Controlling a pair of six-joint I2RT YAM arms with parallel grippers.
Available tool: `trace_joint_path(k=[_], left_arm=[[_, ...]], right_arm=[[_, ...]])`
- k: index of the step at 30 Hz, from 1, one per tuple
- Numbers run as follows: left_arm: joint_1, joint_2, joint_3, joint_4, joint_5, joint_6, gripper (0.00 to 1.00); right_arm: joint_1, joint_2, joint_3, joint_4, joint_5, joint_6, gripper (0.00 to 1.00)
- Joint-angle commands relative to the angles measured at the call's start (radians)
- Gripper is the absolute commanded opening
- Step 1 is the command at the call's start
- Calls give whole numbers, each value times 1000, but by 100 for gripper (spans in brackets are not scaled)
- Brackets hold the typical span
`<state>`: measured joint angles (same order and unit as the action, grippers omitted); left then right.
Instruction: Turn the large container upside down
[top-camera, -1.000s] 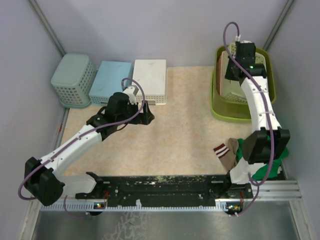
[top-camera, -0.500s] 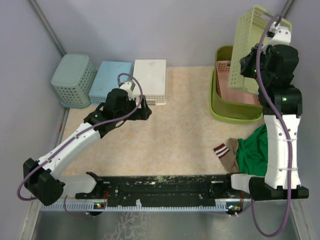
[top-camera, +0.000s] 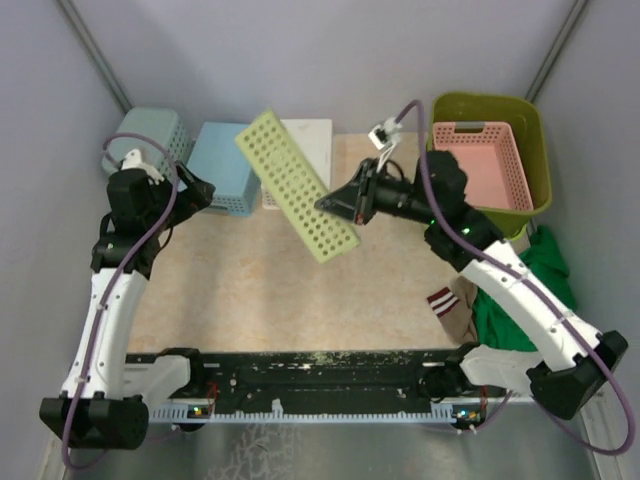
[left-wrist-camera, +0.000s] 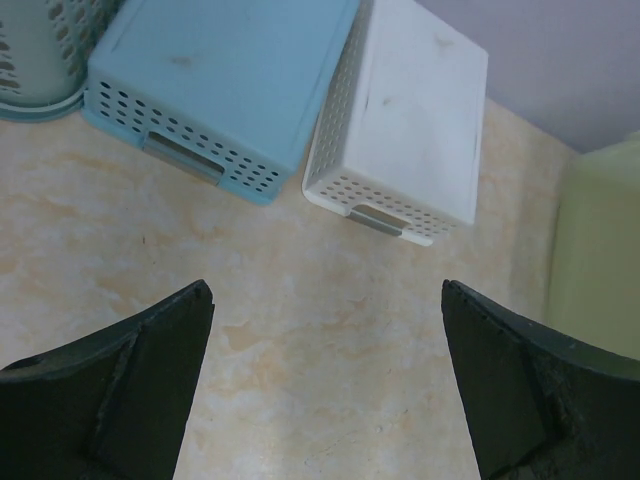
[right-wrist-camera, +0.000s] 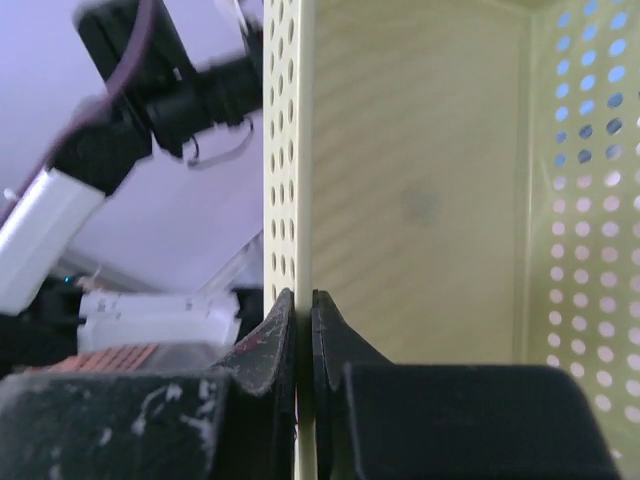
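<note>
Top view: the large container (top-camera: 539, 160) stands open side up on the tabletop in the far corner at about 1 o'clock, with a pink basket (top-camera: 480, 165) sitting inside it. The right end effector (top-camera: 322, 204) is well apart from it, out over the middle of the tabletop, clamped on one wall of a pale yellow-green perforated basket (top-camera: 295, 185) that hangs tilted in the air. At 10 o'clock the left end effector (top-camera: 198, 188) hovers with its jaws spread wide and nothing in them, just beside a teal basket (top-camera: 150, 130) and a blue basket (top-camera: 222, 160). A white basket (top-camera: 305, 145) lies next to the blue one. A green cloth (top-camera: 540, 275) and a striped sock (top-camera: 445, 300) lie at 4 o'clock.

Left wrist view: the left end effector (left-wrist-camera: 325, 290) is fully open over bare tabletop (left-wrist-camera: 330, 340). The blue basket (left-wrist-camera: 215, 80) and white basket (left-wrist-camera: 410, 110) lie bottom up at 12 o'clock.

Right wrist view: the right end effector (right-wrist-camera: 297, 300) is pinched tight on the thin wall of the pale basket (right-wrist-camera: 420, 200).
</note>
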<state>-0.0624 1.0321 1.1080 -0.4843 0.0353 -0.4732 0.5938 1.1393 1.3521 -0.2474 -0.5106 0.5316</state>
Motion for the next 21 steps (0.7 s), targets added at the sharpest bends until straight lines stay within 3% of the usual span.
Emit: trace_joint_path(k=[1, 7, 12, 16, 21], left_arm=[[42, -97, -25, -33, -34, -87, 100], [44, -120, -33, -14, 48, -18, 100], [41, -110, -105, 82, 330, 45, 100], [33, -99, -143, 97, 374, 48, 100], [22, -68, -147, 104, 422, 76, 100]], right_arm=[[63, 1, -195, 369, -62, 234, 0], [64, -27, -495, 730, -66, 500, 0], [4, -42, -612, 812, -60, 640, 0], [-85, -72, -805, 1075, -60, 870, 0], [-94, -83, -1063, 1299, 36, 1102, 0]])
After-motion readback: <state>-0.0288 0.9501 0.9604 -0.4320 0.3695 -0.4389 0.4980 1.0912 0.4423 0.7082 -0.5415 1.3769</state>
